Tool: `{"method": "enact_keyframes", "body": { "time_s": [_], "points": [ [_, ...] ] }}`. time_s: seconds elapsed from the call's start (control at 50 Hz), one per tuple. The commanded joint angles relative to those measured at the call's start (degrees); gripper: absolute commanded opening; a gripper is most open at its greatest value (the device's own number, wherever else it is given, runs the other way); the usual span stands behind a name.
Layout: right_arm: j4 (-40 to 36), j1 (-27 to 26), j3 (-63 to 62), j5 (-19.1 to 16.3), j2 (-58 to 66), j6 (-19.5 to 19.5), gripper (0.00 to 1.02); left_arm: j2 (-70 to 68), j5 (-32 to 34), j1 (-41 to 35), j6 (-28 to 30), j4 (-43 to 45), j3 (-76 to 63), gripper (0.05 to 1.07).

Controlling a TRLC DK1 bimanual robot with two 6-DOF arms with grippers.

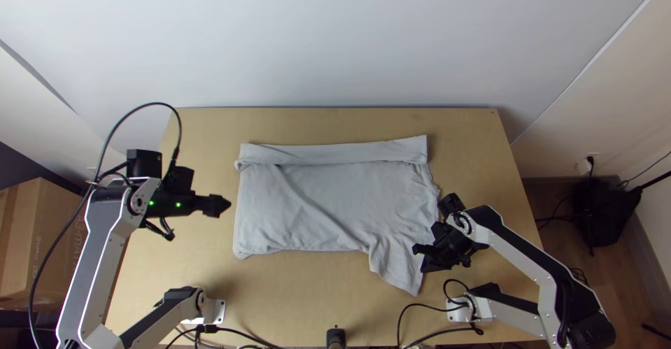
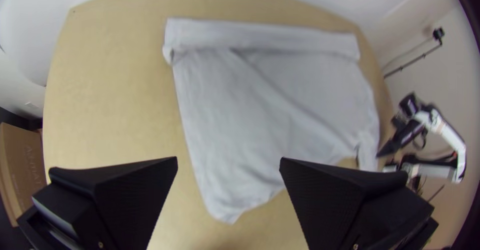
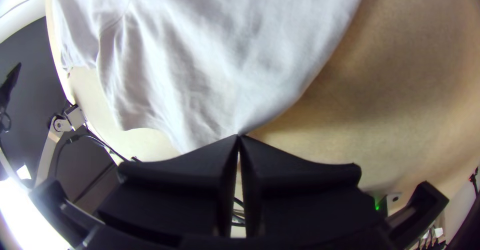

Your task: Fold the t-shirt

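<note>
Has two wide black fingers (image 3: 300, 172) closed tip to tip, right at an edge of the pale t-shirt (image 3: 200, 54); cannot tell whether pinching cloth. Shows loose, creased fabric with a curved seam, lying over the light wooden table (image 3: 400, 79). Includes, farther off, part of the white left arm (image 3: 50, 147) and a black cable (image 3: 107, 147).

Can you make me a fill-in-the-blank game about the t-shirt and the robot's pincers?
The t-shirt lies on a wooden ____.
The left pincer is ____, not shut.
The right pincer is ____, not open.
Of the two pincers, the ____ one is at the t-shirt's sleeve.

Missing words: table; open; shut; right.
</note>
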Motion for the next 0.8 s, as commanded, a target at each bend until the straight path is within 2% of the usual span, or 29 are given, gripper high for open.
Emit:
{"method": "enact_keyframes", "body": {
  "time_s": [0.0, 0.12, 0.22, 0.5, 0.54, 0.68, 0.78],
  "points": [
    [-0.11, 0.30, -0.98, 0.35, -1.61, 0.71, 0.03, 1.28, -2.44, -0.51, 5.71, -5.11, -2.88, 1.03],
    [-0.20, 0.22, -0.89, 0.35, -2.13, 0.71, 0.03, 4.10, -4.55, -0.86, 9.84, -14.86, -5.08, 1.03],
    [-0.28, 0.22, -0.89, 0.35, -2.66, 0.80, 0.03, 4.80, -7.98, -1.74, 9.58, -15.04, -9.04, 1.03],
    [-0.72, 0.22, -0.18, 0.35, -3.36, 0.80, 0.03, 9.19, -9.21, -9.56, 3.16, -6.16, -16.33, 1.01],
    [-0.81, 0.22, 0.08, 0.35, -3.63, 0.80, 0.03, 10.25, -9.29, -10.79, 2.28, -5.11, -17.03, 0.95],
    [-1.08, -0.40, 0.96, 0.35, -4.24, 0.80, 0.03, 13.24, -10.35, -12.99, -0.18, -0.89, -18.09, 0.95],
    [-1.16, -1.19, 1.05, 0.35, -4.24, 0.80, 0.03, 14.91, -10.70, -14.05, -1.14, 0.96, -18.18, 0.90]
  ]
}}
